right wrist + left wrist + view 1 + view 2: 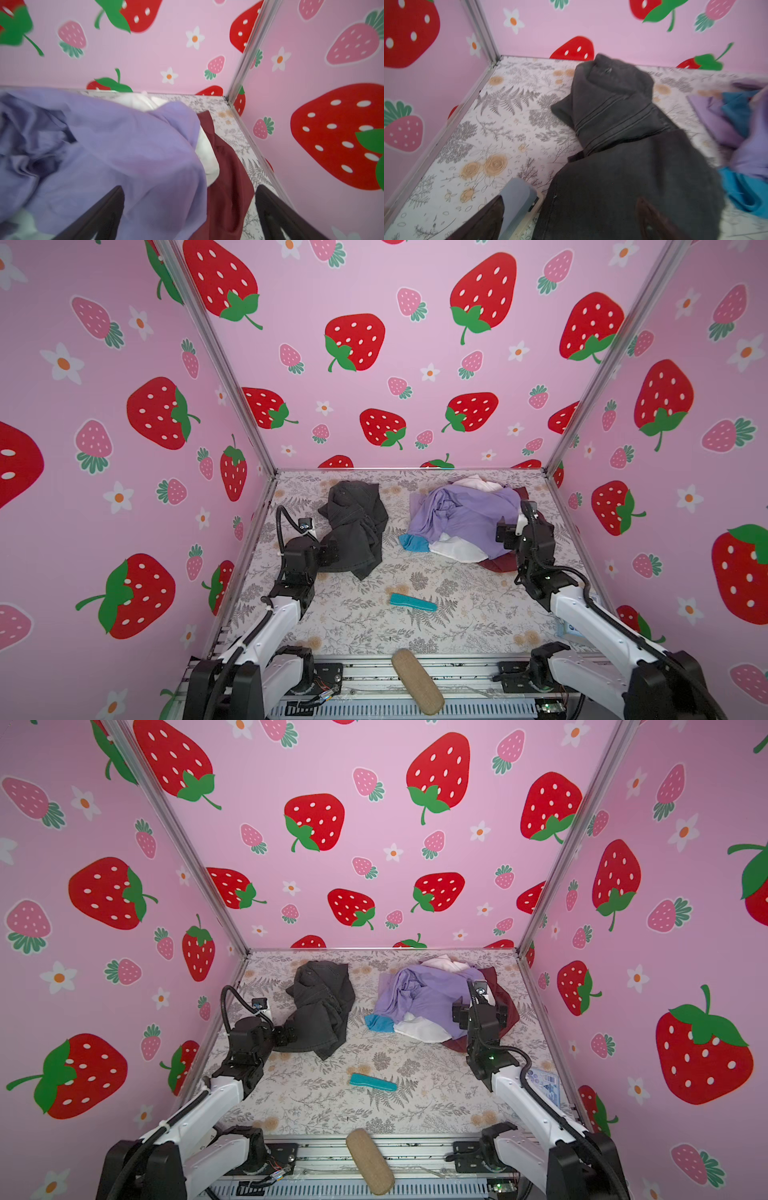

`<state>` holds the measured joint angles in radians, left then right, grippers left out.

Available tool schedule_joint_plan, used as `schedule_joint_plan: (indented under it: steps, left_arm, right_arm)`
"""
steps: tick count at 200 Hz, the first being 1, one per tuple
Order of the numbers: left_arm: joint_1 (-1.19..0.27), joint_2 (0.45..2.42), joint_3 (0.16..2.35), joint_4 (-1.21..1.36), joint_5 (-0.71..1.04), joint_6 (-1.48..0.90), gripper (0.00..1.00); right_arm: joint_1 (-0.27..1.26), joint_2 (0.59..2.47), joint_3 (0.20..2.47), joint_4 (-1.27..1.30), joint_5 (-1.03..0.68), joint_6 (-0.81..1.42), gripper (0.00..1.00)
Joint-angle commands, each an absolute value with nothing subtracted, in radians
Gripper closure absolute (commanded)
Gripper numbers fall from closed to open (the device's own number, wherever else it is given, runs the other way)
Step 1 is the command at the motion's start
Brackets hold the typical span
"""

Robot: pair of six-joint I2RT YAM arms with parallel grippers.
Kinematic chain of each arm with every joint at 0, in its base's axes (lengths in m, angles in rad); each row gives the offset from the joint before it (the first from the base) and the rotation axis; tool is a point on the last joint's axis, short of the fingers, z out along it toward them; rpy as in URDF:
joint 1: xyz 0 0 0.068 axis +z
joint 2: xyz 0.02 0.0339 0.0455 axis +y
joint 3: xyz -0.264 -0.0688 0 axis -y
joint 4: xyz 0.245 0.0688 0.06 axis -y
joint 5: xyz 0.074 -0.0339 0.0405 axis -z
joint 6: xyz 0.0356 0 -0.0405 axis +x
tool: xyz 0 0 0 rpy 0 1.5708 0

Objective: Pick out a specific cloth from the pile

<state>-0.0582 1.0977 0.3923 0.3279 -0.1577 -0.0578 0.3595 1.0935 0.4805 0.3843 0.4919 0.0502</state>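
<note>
The cloth point(353, 526) point(320, 1006), charcoal-black denim trousers with raised seams, lies crumpled at the back left of the floral table, apart from the pile. My left gripper point(330, 553) point(286, 1036) point(579, 191) sits at its near edge with jaws spread wide and the denim point(623, 166) lying between the fingers. The pile point(465, 514) point(428, 994) of lavender, white, teal-blue and maroon garments lies at the back right. My right gripper point(521, 531) point(480, 1011) point(190, 187) hovers open over the pile's right side, one finger above lavender fabric point(124, 145), maroon fabric point(226, 187) between the fingers.
A small teal ribbed strip point(413, 602) point(373, 1082) lies alone in the middle front of the table. A tan oblong object point(417, 680) point(370, 1160) rests on the front rail. A blue-and-white packet point(544, 1083) sits at the right edge. Strawberry-print walls close in three sides.
</note>
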Motion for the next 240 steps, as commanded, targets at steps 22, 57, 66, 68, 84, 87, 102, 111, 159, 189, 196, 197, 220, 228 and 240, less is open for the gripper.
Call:
schedule_joint_plan:
  steps: [22, 57, 66, 68, 84, 87, 102, 111, 159, 189, 196, 197, 220, 228, 240]
  left_arm:
    - [0.001, 1.256, 0.348, 0.714, -0.188, -0.07, 0.01]
    - [0.028, 1.396, 0.313, 0.889, -0.139, -0.097, 0.01]
    - [0.031, 1.436, 0.304, 0.946, -0.133, -0.1, 0.01]
    - [0.032, 1.445, 0.303, 0.955, -0.131, -0.1, 0.01]
    - [0.035, 1.511, 0.286, 1.043, -0.111, -0.101, 0.01]
    - [0.035, 1.521, 0.285, 1.058, -0.109, -0.1, 0.01]
    - [0.037, 1.527, 0.287, 1.06, -0.097, -0.098, 0.01]
    - [0.038, 1.52, 0.293, 1.034, -0.09, -0.096, 0.01]
    - [0.038, 1.551, 0.446, 0.786, -0.006, -0.058, 0.01]
    - [0.036, 1.548, 0.453, 0.769, 0.0, -0.051, 0.01]
    - [0.035, 1.55, 0.452, 0.772, 0.0, -0.051, 0.01]
    - [0.035, 1.55, 0.452, 0.772, 0.0, -0.051, 0.01]
    - [0.032, 1.548, 0.451, 0.77, -0.007, -0.049, 0.01]
    - [0.03, 1.549, 0.452, 0.771, -0.008, -0.048, 0.01]
    - [0.03, 1.548, 0.454, 0.767, 0.005, -0.042, 0.01]
  right_arm:
    - [0.232, 1.228, 0.315, 0.856, 0.474, -0.015, 0.0]
    - [0.158, 1.367, 0.24, 1.102, 0.403, 0.021, 0.0]
    - [0.146, 1.407, 0.238, 1.154, 0.39, 0.038, 0.0]
    - [0.145, 1.409, 0.243, 1.148, 0.389, 0.041, 0.0]
    - [0.139, 1.425, 0.245, 1.168, 0.346, 0.06, 0.0]
    - [0.139, 1.434, 0.236, 1.201, 0.341, 0.059, 0.0]
    - [0.139, 1.492, 0.198, 1.31, 0.339, 0.062, 0.0]
    - [0.139, 1.541, 0.184, 1.379, 0.327, 0.055, 0.0]
    - [0.138, 1.569, 0.255, 1.267, 0.296, 0.046, 0.0]
    - [0.138, 1.575, 0.25, 1.285, 0.297, 0.045, 0.0]
    - [0.138, 1.574, 0.25, 1.289, 0.298, 0.045, 0.0]
    - [0.138, 1.573, 0.25, 1.288, 0.298, 0.045, 0.0]
    - [0.137, 1.572, 0.249, 1.288, 0.298, 0.044, 0.0]
    - [0.138, 1.574, 0.249, 1.288, 0.297, 0.045, 0.0]
    - [0.138, 1.572, 0.249, 1.288, 0.296, 0.044, 0.0]
